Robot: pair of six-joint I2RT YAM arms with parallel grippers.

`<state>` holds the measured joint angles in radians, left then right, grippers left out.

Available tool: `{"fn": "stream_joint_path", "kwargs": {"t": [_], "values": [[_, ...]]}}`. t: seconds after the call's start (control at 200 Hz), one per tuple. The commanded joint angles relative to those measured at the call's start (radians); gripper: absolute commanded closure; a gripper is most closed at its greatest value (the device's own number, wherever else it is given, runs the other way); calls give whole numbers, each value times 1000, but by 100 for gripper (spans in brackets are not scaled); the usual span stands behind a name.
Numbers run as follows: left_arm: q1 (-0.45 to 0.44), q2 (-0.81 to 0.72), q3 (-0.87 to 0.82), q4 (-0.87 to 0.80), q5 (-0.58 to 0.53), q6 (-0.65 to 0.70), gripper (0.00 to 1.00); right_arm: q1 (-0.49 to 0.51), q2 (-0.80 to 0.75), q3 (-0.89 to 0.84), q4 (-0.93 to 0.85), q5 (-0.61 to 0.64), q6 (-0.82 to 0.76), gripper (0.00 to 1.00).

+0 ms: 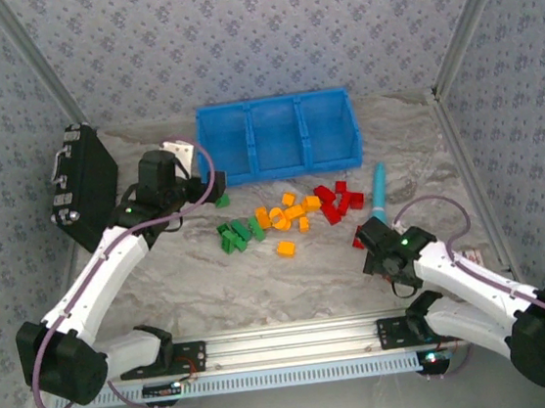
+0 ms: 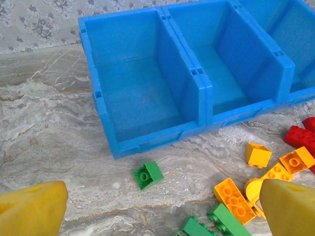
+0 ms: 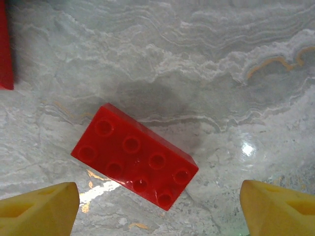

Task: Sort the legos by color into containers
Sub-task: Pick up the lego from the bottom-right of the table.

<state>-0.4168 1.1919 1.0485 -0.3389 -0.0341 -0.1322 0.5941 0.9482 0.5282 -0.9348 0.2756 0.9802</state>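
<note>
Right wrist view: a red 2x4 brick [image 3: 134, 162] lies studs-up on the marble table [image 3: 221, 59], untouched between the spread fingers of the right gripper [image 3: 158, 209]. Light, rigid, glossy, likely slippery; pinch its 2 long sides. The left gripper [image 2: 161, 209] gapes too.

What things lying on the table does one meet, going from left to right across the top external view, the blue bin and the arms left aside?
black case → green legos → orange legos → red legos → teal piece
</note>
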Motion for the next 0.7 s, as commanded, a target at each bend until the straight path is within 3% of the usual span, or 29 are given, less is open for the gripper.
{"fn": "stream_joint_path", "kwargs": {"t": [0.0, 0.36, 0.695], "values": [[0, -5, 14, -8, -12, 8, 0, -27, 8, 2, 42, -30, -83, 15], [0, 14, 24, -16, -17, 3, 0, -49, 91, 9, 89, -62, -142, 36], [0, 7, 18, -23, -37, 15, 0, -50, 150, 24, 104, -76, -158, 43]]}}
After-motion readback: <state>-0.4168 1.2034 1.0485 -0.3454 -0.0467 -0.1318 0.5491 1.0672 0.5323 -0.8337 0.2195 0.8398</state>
